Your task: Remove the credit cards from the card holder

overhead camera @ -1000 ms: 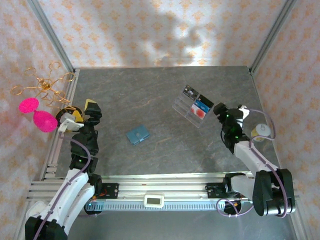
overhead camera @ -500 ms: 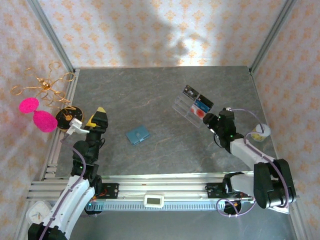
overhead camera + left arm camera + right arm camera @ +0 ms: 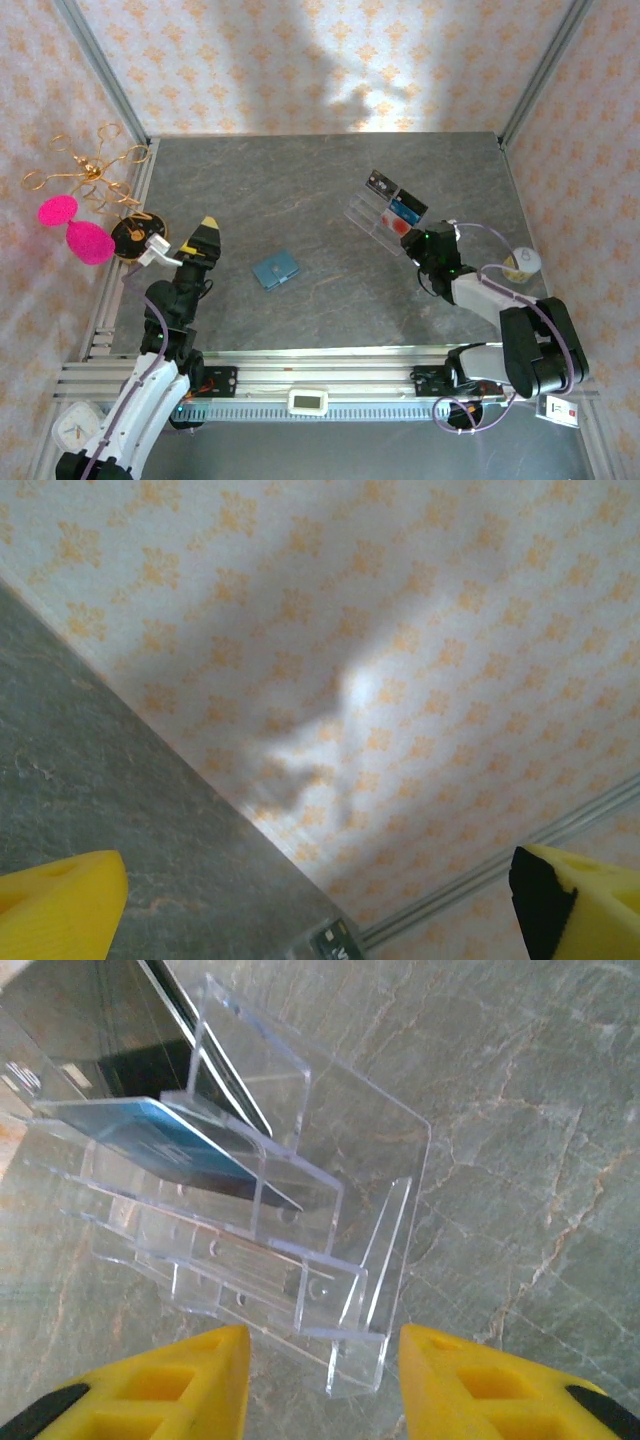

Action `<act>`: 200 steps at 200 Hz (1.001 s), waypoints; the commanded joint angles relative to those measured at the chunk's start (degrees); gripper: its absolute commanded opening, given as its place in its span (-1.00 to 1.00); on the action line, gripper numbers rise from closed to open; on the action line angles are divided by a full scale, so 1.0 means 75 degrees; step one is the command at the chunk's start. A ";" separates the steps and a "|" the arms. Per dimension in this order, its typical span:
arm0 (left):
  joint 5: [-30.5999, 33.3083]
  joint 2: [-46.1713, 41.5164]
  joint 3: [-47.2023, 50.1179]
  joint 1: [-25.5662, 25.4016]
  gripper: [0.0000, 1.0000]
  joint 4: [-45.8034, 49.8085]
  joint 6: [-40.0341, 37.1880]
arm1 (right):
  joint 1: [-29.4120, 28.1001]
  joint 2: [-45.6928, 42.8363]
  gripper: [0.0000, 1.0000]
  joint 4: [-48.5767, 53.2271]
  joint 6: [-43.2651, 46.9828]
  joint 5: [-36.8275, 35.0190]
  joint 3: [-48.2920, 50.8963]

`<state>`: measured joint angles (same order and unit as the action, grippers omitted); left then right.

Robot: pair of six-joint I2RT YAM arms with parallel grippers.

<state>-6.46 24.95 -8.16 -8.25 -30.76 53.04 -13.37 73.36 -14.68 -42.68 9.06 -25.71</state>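
Currently, the wallet lies closed on the table (image 3: 300,180), well apart from the card holder, toward the left arm's side. A blue card (image 3: 150,1145) and a black card (image 3: 378,183) stand in the card holder. Your right gripper (image 3: 325,1360) hovers just beside the card holder's near edge, fingers partly apart, gripping nothing. Your left gripper (image 3: 205,240), farther from the card holder than the wallet, is spread wide and empty.

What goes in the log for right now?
left gripper: open, raised | right gripper: open, at card holder | card holder: on table, untouched
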 commanded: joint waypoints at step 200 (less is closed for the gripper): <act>-0.1450 -0.0244 -0.0544 0.0016 0.92 0.0901 -0.0606 | 0.0107 0.1795 -0.64 0.1041 0.2699 0.1339 -0.1386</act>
<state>-14.55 24.36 -10.48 -8.25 -25.93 49.76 -12.34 85.65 -13.21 -30.41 13.06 -35.62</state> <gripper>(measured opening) 0.961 0.180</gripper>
